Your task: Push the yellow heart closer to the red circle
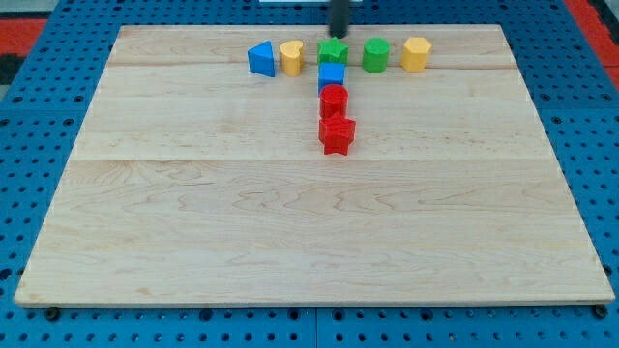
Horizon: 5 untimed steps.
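Note:
The yellow heart (291, 58) sits near the view's top, between a blue triangle (260, 59) on its left and a green star (333, 52) on its right. The red circle (334, 100) lies below and to the right of the heart, under a blue cube (332, 75) and above a red star (338, 134). My tip (339, 35) is at the view's top edge, just above the green star and to the right of the yellow heart, apart from the heart.
A green circle (376, 54) and a yellow pentagon-like block (416, 53) continue the top row to the right. The wooden board (290, 242) lies on a blue perforated table (39, 193).

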Each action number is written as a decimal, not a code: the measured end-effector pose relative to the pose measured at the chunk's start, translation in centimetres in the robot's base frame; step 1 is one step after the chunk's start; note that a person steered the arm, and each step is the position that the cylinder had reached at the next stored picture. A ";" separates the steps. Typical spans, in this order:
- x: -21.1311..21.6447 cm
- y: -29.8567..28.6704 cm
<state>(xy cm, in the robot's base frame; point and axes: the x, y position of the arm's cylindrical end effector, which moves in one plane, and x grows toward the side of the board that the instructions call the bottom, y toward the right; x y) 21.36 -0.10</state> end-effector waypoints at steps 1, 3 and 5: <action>1.7 -4.4; 4.6 -4.9; 2.1 -3.4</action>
<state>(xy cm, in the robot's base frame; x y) 23.51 -3.51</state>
